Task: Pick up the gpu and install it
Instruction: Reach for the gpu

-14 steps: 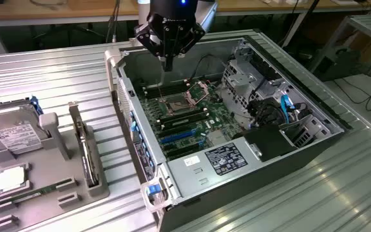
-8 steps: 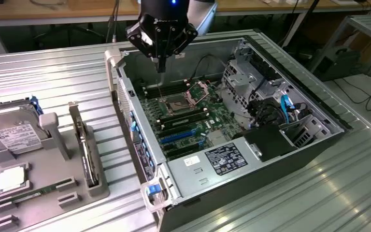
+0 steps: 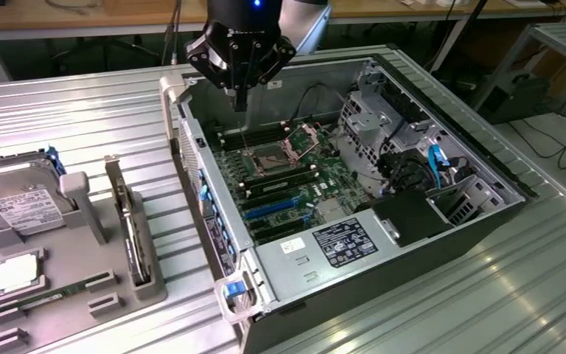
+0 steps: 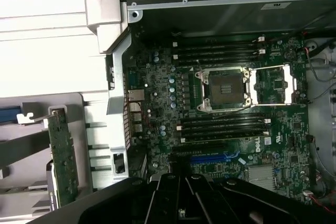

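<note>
The gpu [image 3: 126, 221] stands on its edge in a slot of the grey holder tray at the exterior view's left, silver bracket end up. In the wrist view the gpu [image 4: 62, 156] shows its green circuit board face. My gripper [image 3: 241, 99] hangs shut over the back part of the open computer case, well apart from the gpu, with nothing between its fingers. In the wrist view the black gripper [image 4: 179, 182] points down at the motherboard [image 4: 157, 103] near the expansion slots.
The open computer case [image 3: 460, 155] lies on its side on the ribbed metal table, with an open CPU socket [image 4: 226, 87] and a blue slot [image 4: 210, 157]. The grey tray [image 3: 82, 221] also carries a hard drive [image 3: 23, 206], a CPU [image 3: 18, 274] and a RAM stick [image 3: 52, 295].
</note>
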Controlling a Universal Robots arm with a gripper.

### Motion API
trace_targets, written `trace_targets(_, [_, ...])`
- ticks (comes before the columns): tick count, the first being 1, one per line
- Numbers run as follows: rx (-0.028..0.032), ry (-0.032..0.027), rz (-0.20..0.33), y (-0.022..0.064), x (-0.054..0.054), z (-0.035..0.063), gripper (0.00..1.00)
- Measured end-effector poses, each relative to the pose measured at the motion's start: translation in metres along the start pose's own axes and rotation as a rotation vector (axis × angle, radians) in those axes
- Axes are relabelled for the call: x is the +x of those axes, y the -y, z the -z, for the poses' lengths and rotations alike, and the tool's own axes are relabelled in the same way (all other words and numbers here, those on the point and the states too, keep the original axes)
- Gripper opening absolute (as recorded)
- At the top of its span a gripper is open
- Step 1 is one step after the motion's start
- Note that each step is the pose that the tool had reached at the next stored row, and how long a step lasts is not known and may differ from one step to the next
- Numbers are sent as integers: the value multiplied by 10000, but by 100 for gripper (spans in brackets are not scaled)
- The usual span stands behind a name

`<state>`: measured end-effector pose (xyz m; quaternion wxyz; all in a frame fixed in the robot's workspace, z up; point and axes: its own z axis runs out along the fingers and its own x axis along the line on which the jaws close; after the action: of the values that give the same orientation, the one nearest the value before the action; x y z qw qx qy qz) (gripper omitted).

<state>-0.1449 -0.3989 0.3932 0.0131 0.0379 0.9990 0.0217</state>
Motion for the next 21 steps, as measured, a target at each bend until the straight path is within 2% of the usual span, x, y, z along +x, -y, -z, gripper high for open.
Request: trace_targets(21, [0,0,0,11,148,0,11])
